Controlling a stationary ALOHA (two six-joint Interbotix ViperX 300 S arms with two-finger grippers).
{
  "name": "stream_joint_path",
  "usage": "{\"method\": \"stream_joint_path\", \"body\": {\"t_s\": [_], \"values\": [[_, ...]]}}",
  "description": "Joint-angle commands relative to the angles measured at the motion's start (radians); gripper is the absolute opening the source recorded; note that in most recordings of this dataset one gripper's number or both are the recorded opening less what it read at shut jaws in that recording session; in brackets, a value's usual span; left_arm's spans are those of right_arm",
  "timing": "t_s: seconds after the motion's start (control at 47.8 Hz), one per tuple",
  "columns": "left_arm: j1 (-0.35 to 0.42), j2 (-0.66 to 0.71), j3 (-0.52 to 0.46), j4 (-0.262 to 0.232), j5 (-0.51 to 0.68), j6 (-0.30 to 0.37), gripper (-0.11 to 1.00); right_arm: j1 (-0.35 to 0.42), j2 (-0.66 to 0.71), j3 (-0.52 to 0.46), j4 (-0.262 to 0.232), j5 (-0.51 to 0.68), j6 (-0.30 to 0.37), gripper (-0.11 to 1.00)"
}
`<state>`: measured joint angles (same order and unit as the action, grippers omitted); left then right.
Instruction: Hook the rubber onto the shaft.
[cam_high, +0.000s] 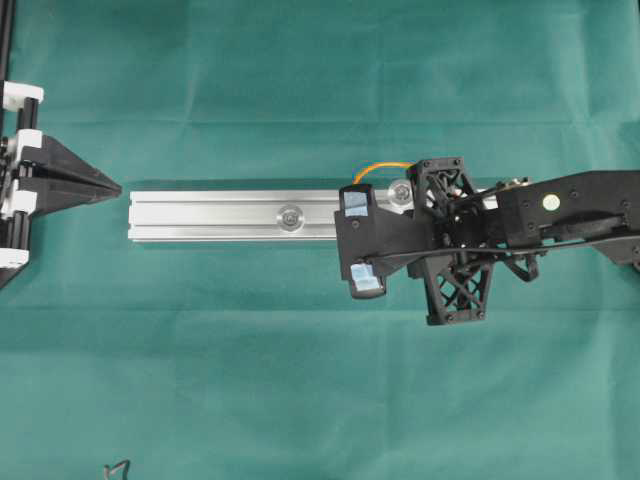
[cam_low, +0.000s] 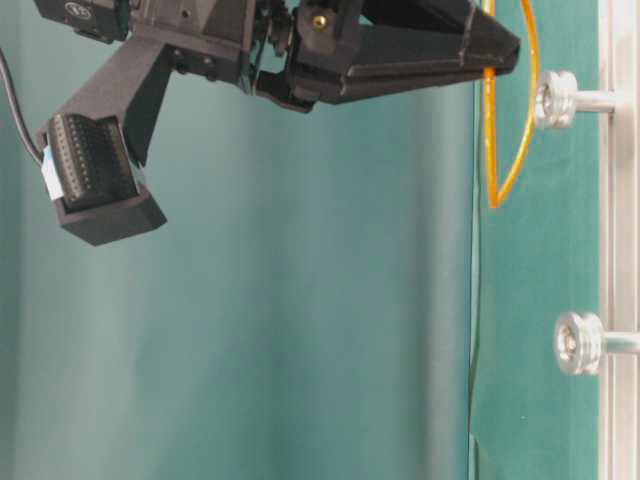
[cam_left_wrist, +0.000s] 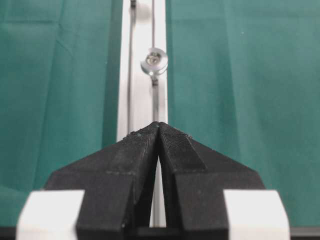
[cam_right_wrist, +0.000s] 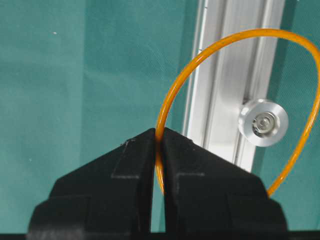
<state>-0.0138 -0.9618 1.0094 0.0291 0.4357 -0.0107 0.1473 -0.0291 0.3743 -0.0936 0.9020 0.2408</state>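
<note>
Above the rail's (cam_right_wrist: 227, 75) edge, the right end effector (cam_right_wrist: 159, 137) pinches the rubber (cam_right_wrist: 172, 95) — loop above the pulley, not yet around its shaft (cam_right_wrist: 263, 123).

Right gripper (cam_right_wrist: 158, 137) covers the near stretch of the rubber (cam_right_wrist: 170, 100) where it's pinched; the loop's right side runs off the wrist frame. Overhead, the arm hides most of the band and the rail's (cam_high: 230, 215) far end. Tiny dark object (cam_high: 117, 468) at the bottom edge, unreadable.
</note>
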Motion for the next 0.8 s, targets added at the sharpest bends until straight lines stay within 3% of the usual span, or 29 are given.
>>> {"method": "stream_joint_path", "body": {"t_s": [0.0,0.775], "values": [[-0.003,0.008,-0.032,0.003,-0.006,0.002,0.0,0.009,-0.011,-0.02,0.005,-0.009,0.002,0.07],[-0.003,0.008,-0.031,0.002,-0.006,0.0,0.0,0.087,0.017,-0.06,0.008,-0.006,0.005,0.07]]}}
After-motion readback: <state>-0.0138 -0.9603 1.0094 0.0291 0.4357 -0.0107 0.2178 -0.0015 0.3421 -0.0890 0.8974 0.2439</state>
